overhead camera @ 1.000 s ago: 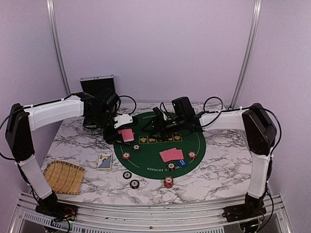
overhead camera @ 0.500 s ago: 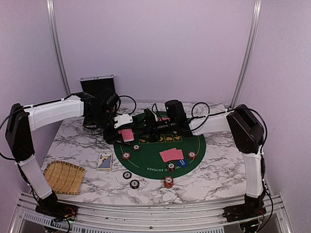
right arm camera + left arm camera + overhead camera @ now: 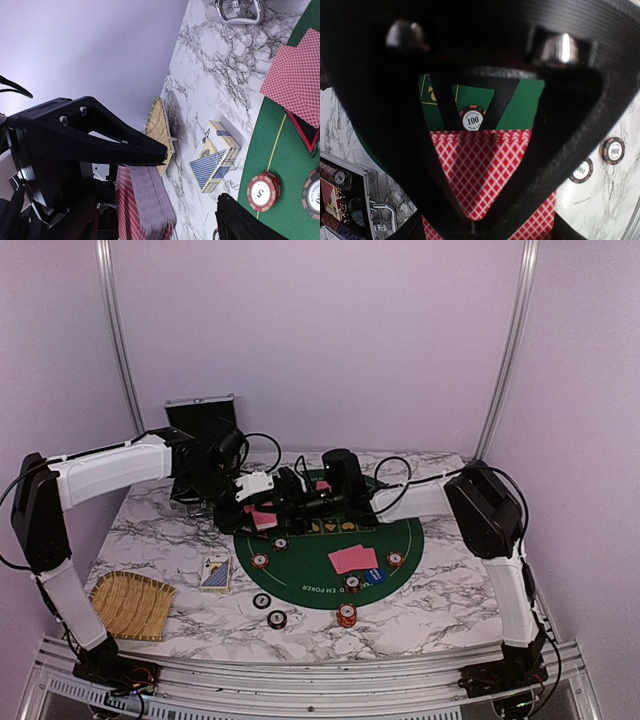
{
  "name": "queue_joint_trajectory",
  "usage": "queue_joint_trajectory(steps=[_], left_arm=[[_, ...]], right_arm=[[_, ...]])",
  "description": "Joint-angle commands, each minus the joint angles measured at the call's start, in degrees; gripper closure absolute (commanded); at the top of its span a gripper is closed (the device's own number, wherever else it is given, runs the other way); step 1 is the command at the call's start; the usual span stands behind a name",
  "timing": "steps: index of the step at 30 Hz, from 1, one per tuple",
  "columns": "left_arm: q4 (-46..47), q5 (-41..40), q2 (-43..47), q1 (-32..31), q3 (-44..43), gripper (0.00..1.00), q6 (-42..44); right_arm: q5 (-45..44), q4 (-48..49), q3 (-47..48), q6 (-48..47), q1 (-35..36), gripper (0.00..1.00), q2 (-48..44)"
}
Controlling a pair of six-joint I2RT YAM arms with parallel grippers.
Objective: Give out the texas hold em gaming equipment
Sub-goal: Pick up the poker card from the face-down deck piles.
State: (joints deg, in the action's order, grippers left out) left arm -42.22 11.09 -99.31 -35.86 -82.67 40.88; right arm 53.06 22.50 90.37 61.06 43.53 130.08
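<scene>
Obs: left gripper (image 3: 255, 505) is clamped tight on a stack of red-backed cards (image 3: 482, 170). The stack is pinched between its fingers and spreads out wider than them. Just past the fingertips, a 100 chip (image 3: 472, 120) lies on the green felt (image 3: 520, 105). The right gripper (image 3: 290, 500) has its jaws wide apart and grips nothing. The same stack shows between its two fingers; contact not discernible. Off to its side, two face-down cards (image 3: 300, 85) lie on the felt.

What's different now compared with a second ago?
The right gripper, open, swung left across the green mat up to the deck of cards held by the left gripper. The left gripper, chips and dealt cards stayed put.
</scene>
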Motion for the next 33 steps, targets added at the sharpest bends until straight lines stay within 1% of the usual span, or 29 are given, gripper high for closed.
queue_joint_trajectory(steps=[1, 5, 10, 18, 24, 33], left_arm=[[0.19, 1.26, -0.01, -0.26, -1.70, 1.00, -0.46], [0.13, 1.09, 0.05, -0.27, -1.61, 1.00, -0.37], [0.20, 1.32, 0.25, -0.27, -1.61, 1.00, -0.28], [0.20, 0.98, 0.97, -0.27, -1.11, 1.00, -0.23], [0.20, 0.83, 1.34, -0.26, -0.65, 1.00, -0.12], [0.15, 0.44, 1.24, -0.20, -0.47, 1.00, -0.19]], right_arm=[[1.01, 2.40, 3.65, 1.55, 1.18, 0.20, 1.83], [1.30, 1.71, 4.14, 1.66, 1.17, 0.21, 2.88], [0.76, -1.62, 4.61, 0.14, 1.07, 0.21, 3.58], [-0.86, -3.70, 0.67, -2.21, -0.58, 0.21, 1.07], [-0.88, -3.65, -3.01, -2.99, -1.91, 0.25, -1.23], [-0.68, -3.96, -4.47, -3.53, -2.47, 0.33, -3.13]])
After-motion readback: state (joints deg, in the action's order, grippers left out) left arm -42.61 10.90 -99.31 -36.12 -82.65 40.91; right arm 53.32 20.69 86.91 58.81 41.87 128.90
